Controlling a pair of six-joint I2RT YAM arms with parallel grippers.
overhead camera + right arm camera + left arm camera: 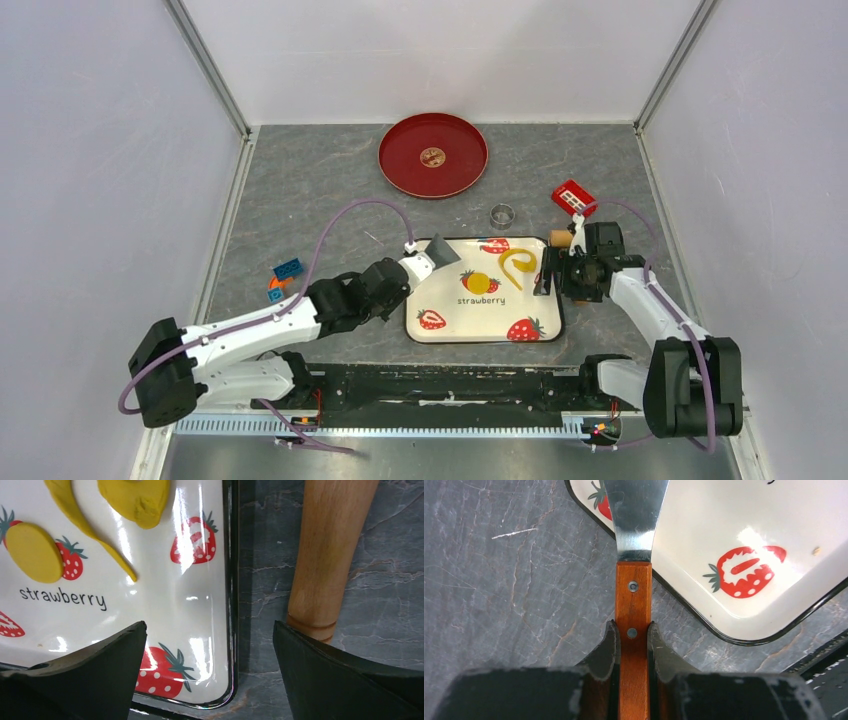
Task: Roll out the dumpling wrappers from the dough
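Dumpling wrapper (34, 551): thin, flat, smooth yellow round. Lies on strawberry tray (165, 605), partly over printed berry, just above word "strawberry". Yellow dough (135, 497) lump and curved strip near it on same tray, not touching it. Small disc (432, 156), tan-gold, at centre of red plate (400, 170) at far side; detail too small to read. Left gripper (633, 630) clamped on spatula (636, 515) by its wooden handle, blade over tray corner. Right gripper (210, 630) spread wide, holding nothing, straddling tray's rim. Rolling pin (325, 555) end close by one finger.
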